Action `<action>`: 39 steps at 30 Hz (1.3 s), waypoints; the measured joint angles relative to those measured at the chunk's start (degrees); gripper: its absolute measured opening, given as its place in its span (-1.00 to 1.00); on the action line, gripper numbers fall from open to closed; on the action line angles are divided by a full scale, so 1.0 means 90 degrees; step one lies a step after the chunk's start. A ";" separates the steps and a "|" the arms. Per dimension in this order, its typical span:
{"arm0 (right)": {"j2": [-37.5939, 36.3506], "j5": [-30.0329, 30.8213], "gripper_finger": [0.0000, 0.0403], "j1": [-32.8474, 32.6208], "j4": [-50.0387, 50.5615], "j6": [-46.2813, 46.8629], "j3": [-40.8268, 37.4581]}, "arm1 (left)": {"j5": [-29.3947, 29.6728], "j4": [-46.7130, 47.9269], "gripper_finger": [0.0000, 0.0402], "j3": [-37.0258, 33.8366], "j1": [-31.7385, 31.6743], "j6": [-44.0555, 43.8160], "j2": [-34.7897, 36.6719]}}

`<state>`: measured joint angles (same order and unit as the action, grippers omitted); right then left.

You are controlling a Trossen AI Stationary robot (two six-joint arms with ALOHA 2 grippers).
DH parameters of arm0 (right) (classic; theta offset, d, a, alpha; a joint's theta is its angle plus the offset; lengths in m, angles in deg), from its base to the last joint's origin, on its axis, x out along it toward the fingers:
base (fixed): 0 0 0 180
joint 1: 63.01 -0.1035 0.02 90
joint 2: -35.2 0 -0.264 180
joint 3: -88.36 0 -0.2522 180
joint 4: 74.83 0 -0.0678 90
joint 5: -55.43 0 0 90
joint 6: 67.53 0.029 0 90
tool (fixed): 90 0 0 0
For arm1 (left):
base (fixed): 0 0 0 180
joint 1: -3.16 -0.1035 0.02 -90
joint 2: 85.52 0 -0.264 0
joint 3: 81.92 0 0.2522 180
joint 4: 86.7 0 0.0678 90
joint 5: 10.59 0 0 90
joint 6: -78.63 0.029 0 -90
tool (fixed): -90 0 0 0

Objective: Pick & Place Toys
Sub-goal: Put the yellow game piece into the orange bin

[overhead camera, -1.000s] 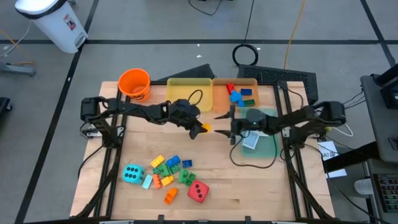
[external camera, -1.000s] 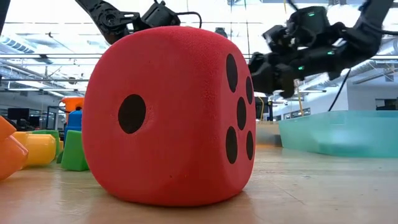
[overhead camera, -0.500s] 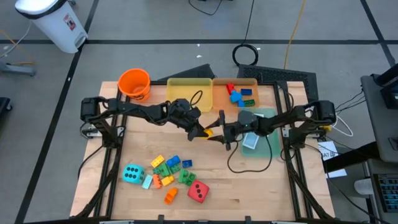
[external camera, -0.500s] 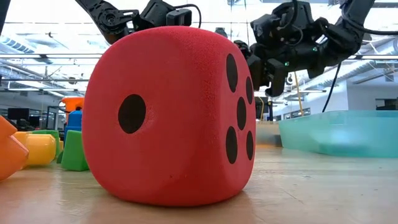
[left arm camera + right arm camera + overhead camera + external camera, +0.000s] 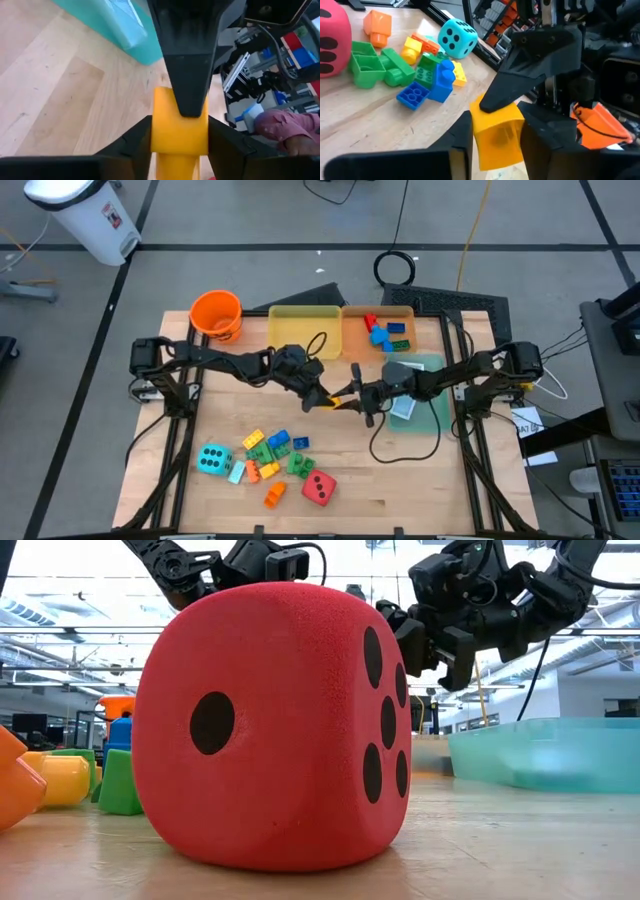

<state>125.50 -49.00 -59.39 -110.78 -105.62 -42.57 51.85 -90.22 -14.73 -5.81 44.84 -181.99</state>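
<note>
A yellow brick [image 5: 180, 127] hangs in the air over the middle of the table, between both grippers. My left gripper [image 5: 324, 397] reaches it from the table's left and my right gripper [image 5: 350, 398] from the right; each is shut on it. Near the front edge lies the toy pile: a cyan die [image 5: 213, 459], a red die [image 5: 319, 487] and several coloured bricks [image 5: 275, 452]. The red die [image 5: 270, 725] fills the low view and rests on one face. My left gripper pinches two opposite sides of the yellow brick [image 5: 159, 136] between its two fingers. It comes nearly level from the table's left. The brick is lifted clear of the table. My right gripper pinches the brick's other pair of sides [image 5: 485, 137] between its two fingers, coming level from the table's right. One of its fingers [image 5: 186, 85] lies on the brick's face between my left fingers. The brick hangs clear of the table.
An orange bucket [image 5: 216, 313] stands at the far left. A yellow tray [image 5: 300, 325] and an orange tray [image 5: 400, 313] holding several bricks lie along the far edge. A teal tray [image 5: 432, 410] with cards lies under my right arm.
My right gripper has moved toward the table's left to the yellow brick held by my left gripper, rolled a little, and shut on the brick. My left gripper has moved a little toward the table's front and slightly up, the brick still in it.
</note>
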 joint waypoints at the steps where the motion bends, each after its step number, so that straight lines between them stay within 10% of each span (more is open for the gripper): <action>1: 0.0004 0.0015 -0.59 -0.0003 0.0050 0.0003 0.0006 | 0.0087 -0.0161 -0.07 0.0003 0.0019 -0.0001 -0.0004; 11: -0.0381 0.0279 -0.64 0.0109 0.1081 0.1457 -0.0005 | 0.0050 -0.0469 0.41 0.0033 -0.0319 -0.0387 0.0544; 25: -0.2421 0.2461 -0.63 0.2108 0.3033 0.3475 -0.0400 | 0.2759 -0.0682 0.39 -0.0280 0.0342 0.1938 0.1166; 39: -0.1262 0.1421 -0.60 0.3560 0.2331 0.4168 -0.0568 | 0.3382 -0.3607 0.30 -0.2730 -0.0526 0.1006 0.1239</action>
<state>114.14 -36.22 -27.35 -89.80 -68.11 -47.69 82.28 -122.68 -39.29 -10.55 53.90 -170.84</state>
